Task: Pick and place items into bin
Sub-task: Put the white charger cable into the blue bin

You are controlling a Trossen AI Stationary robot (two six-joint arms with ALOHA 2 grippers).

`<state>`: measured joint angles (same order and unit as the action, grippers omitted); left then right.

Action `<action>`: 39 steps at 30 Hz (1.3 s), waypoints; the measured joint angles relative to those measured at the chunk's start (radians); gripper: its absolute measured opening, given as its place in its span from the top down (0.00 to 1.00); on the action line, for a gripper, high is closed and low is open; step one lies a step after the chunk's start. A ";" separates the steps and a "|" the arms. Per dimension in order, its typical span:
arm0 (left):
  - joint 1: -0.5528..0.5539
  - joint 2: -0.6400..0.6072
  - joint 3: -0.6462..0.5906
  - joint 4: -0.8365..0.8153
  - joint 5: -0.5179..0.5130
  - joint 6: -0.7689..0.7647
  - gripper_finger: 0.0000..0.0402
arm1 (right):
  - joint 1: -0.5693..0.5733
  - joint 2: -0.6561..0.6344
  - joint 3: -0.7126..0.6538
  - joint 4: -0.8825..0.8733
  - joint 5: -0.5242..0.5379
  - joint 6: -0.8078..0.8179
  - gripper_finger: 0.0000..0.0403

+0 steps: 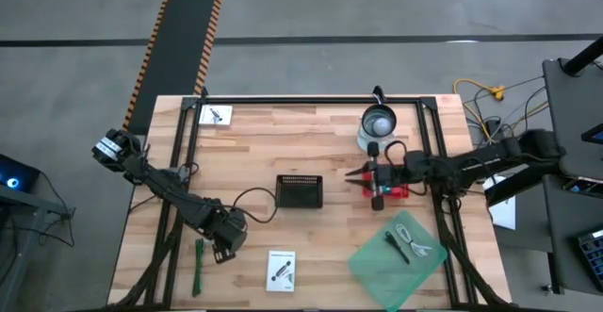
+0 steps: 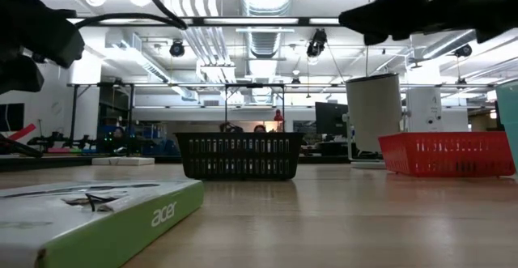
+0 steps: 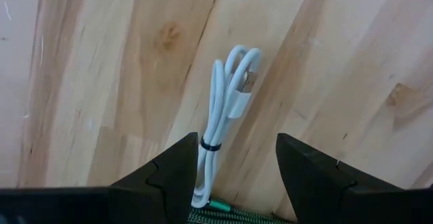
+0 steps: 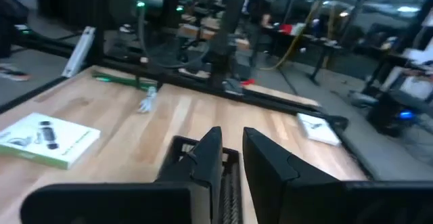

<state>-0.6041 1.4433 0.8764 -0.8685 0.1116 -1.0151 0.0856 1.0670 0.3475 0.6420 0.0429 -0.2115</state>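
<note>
Over the table's front-left, we see the left gripper (image 1: 224,246) hanging just beside the long green strip tool (image 1: 198,267). From above, what sits under it is hidden; the left wrist view fills that in: a coiled white cable (image 3: 226,119) lies on the wood between the 2 fingers (image 3: 169,176), untouched, jaws released and standing apart. A green braided bit shows at the cable's near end, but we can't tell what it belongs to.

At centre stands the black mesh bin (image 1: 300,191). The right gripper (image 1: 377,175) sits to its right, over the red basket (image 1: 391,191) w/ jaws nearly clenched; we see nothing betw. them in the right wrist view. That view looks across the bin's rim to the far cable (image 4: 149,101) and green strip (image 4: 125,80).

Low view alone gives readable text: "acer" on the green edge of the white printed card box (image 2: 97,211). From above, the same box (image 1: 281,270) shows only a dark picture, print too small to read. A 2nd card (image 1: 217,115) lies at back left. Front right, a green sheet (image 1: 396,255) carries a dark stick (image 1: 397,246) and another white cable (image 1: 416,239). A white-and-metal canister (image 1: 378,123) stands behind the red basket.
</note>
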 joint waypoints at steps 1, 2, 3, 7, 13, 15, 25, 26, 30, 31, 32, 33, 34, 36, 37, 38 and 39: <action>0.000 0.000 0.000 0.000 0.000 0.000 0.55 | 0.000 -0.014 -0.013 0.009 0.009 -0.001 0.88; 0.000 0.000 -0.002 -0.002 0.000 0.000 0.55 | 0.000 -0.024 -0.025 0.015 0.010 0.001 0.88; 0.000 0.000 -0.004 -0.006 0.000 0.000 0.55 | 0.001 -0.035 -0.037 0.016 0.010 0.003 0.88; 0.000 0.000 -0.027 -0.008 -0.001 0.001 0.55 | 0.001 -0.059 -0.064 0.025 0.017 0.017 0.88; 0.000 0.000 -0.057 -0.006 -0.001 0.000 0.55 | 0.000 -0.054 -0.077 0.022 0.066 -0.003 0.88; 0.000 0.000 -0.065 -0.004 0.000 0.001 0.55 | 0.000 -0.052 -0.078 0.019 0.066 -0.014 0.88; 0.000 0.000 -0.090 0.026 -0.001 -0.001 0.55 | 0.001 -0.051 -0.078 0.020 0.066 -0.030 0.88; 0.000 0.000 -0.093 0.050 -0.002 -0.001 0.55 | 0.001 -0.051 -0.078 0.020 0.066 -0.032 0.88; 0.000 0.005 -0.095 0.102 -0.014 0.000 0.55 | 0.001 -0.051 -0.078 0.020 0.066 -0.033 0.88; 0.000 0.010 -0.094 0.102 -0.014 0.000 0.55 | 0.001 -0.051 -0.078 0.020 0.066 -0.035 0.88; 0.000 0.016 -0.094 0.101 -0.013 0.000 0.55 | 0.001 -0.051 -0.078 0.020 0.066 -0.035 0.88; 0.000 0.023 -0.094 0.102 -0.013 0.000 0.55 | 0.001 -0.051 -0.078 0.020 0.066 -0.036 0.88; 0.000 0.031 -0.095 0.102 -0.013 0.000 0.55 | 0.001 -0.051 -0.078 0.020 0.066 -0.036 0.88; 0.000 0.054 -0.096 0.101 -0.013 0.000 0.55 | 0.000 -0.051 -0.078 0.019 0.066 -0.036 0.88; 0.000 0.065 -0.096 0.101 -0.013 0.001 0.55 | 0.000 -0.051 -0.078 0.019 0.066 -0.036 0.88; 0.000 0.076 -0.094 0.101 -0.013 0.002 0.55 | 0.000 -0.051 -0.078 0.019 0.065 -0.036 0.88; 0.000 0.086 -0.092 0.102 -0.011 0.004 0.55 | 0.000 -0.051 -0.078 0.018 0.065 -0.036 0.88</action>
<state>-0.6044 1.5292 0.7840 -0.7665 0.1009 -1.0114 0.0860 1.0157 0.2699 0.6605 0.1081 -0.2470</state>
